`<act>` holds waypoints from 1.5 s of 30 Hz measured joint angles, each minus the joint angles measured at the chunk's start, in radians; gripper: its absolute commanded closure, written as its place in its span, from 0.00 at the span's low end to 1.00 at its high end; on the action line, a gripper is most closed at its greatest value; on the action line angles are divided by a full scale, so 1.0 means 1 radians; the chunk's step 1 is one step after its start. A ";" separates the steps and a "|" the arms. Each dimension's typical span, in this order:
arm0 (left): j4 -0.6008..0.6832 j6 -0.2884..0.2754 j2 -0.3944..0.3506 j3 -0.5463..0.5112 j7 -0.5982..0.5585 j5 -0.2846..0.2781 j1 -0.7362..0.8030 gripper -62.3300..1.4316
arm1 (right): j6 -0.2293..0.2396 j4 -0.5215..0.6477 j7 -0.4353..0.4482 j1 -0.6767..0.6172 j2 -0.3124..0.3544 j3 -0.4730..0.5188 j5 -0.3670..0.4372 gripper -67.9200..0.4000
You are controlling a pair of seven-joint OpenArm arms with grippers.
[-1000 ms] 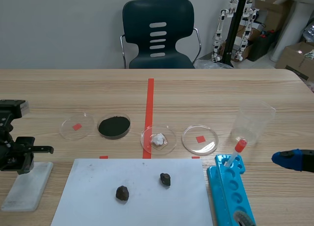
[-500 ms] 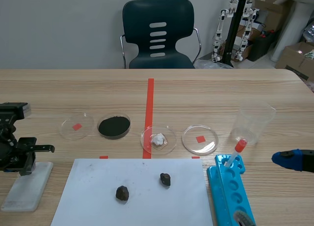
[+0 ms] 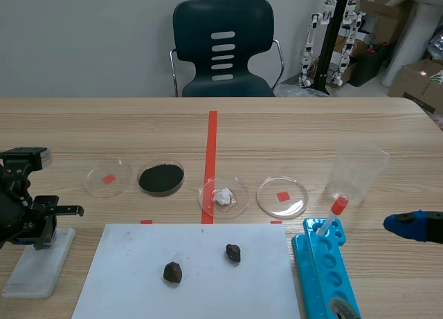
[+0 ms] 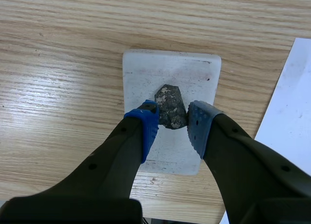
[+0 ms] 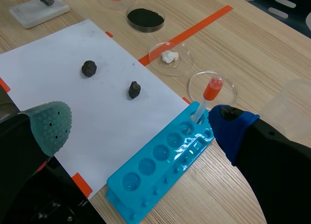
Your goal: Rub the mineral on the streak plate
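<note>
My left gripper [image 4: 172, 121] is shut on a dark speckled mineral [image 4: 169, 106] and presses it onto the white streak plate [image 4: 167, 73], near the plate's middle. In the scene view that gripper [image 3: 43, 237] stands over the plate [image 3: 36, 272] at the table's left front. Two more dark minerals [image 3: 172, 272] [image 3: 233, 252] lie on the white paper sheet [image 3: 138, 263]. My right gripper [image 5: 141, 124] is open above the table's right side, with nothing between its fingers; only a blue and a grey fingertip [image 3: 405, 224] of it show in the scene view.
A blue well tray [image 3: 325, 277] with a red-capped dropper [image 3: 334, 214] lies right of the paper. Behind it stand a clear beaker [image 3: 356, 172] and a row of petri dishes, one with black powder [image 3: 161, 178], one with a white lump [image 3: 223, 196]. A chair [image 3: 223, 49] stands behind the table.
My left gripper has shifted a little to the right and toward the front over the streak plate, carrying the mineral. The right gripper has stayed put.
</note>
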 measured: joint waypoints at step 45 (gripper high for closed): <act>-0.015 0.021 -0.003 -0.005 -0.034 0.026 -0.003 0.78 | 0.000 0.000 0.000 0.000 0.000 0.000 0.000 0.14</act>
